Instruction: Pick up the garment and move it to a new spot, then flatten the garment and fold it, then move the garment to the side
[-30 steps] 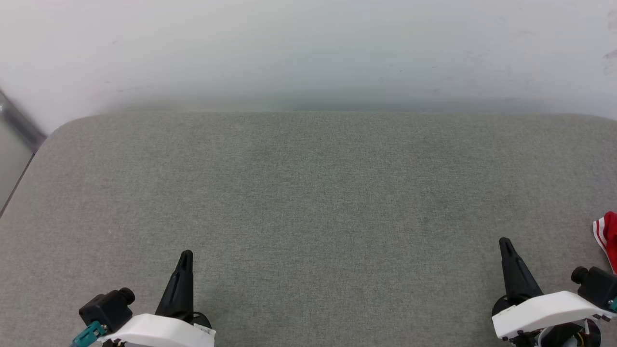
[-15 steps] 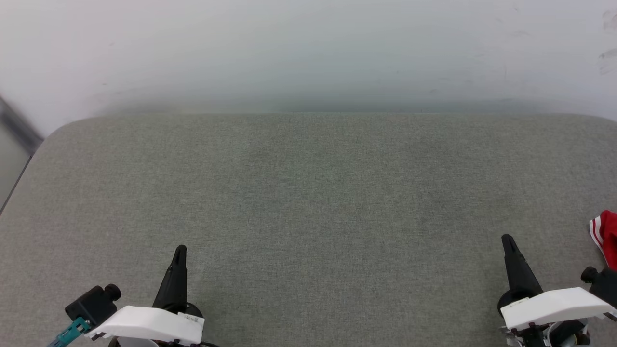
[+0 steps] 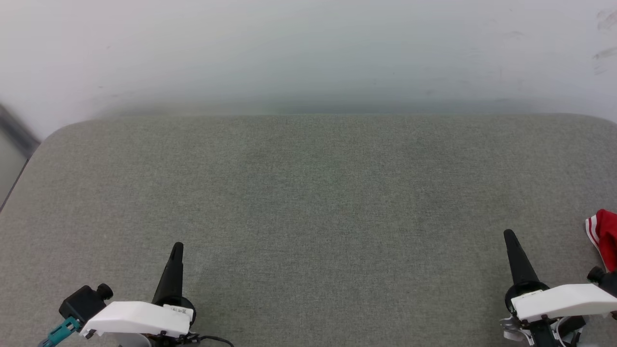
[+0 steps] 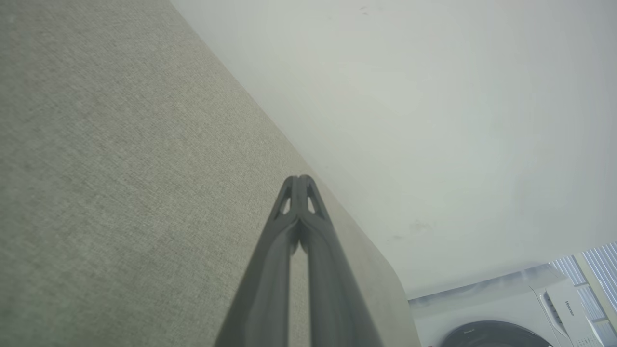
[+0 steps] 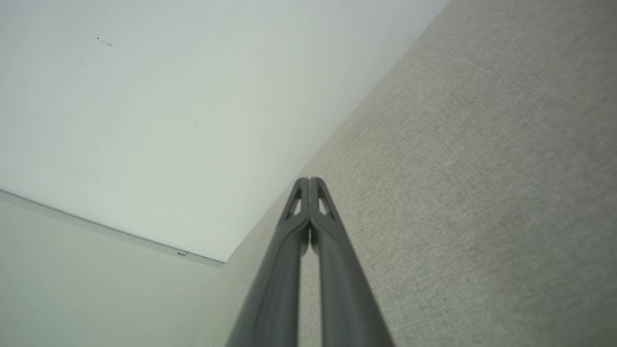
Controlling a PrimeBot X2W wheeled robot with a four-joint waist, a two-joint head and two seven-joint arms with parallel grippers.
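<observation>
Gradually, over the last second, the two arms spread outward. The left tool (image 3: 177, 246) slides left and slightly up in the head view and the right tool (image 3: 508, 233) slightly right and up, with their white housings rising a little away from the bottom edge. The far edge of the grey counter (image 3: 308, 193) sits a touch lower in the frame than before, so the camera has likely shifted a little too.

Both tools have their fingers pressed together, tips meeting with nothing between them, as each wrist view shows plainly. The garment (image 3: 602, 231) lies at the right edge of the head view. It is a red bunch with white stripes, just above and to the right of the right tool, apart from it and mostly cut off by the frame.

It looks untouched, so the pick-up is not yet begun. I judge that the right tool, being nearest, must part its fingers and swing right toward the cloth.
</observation>
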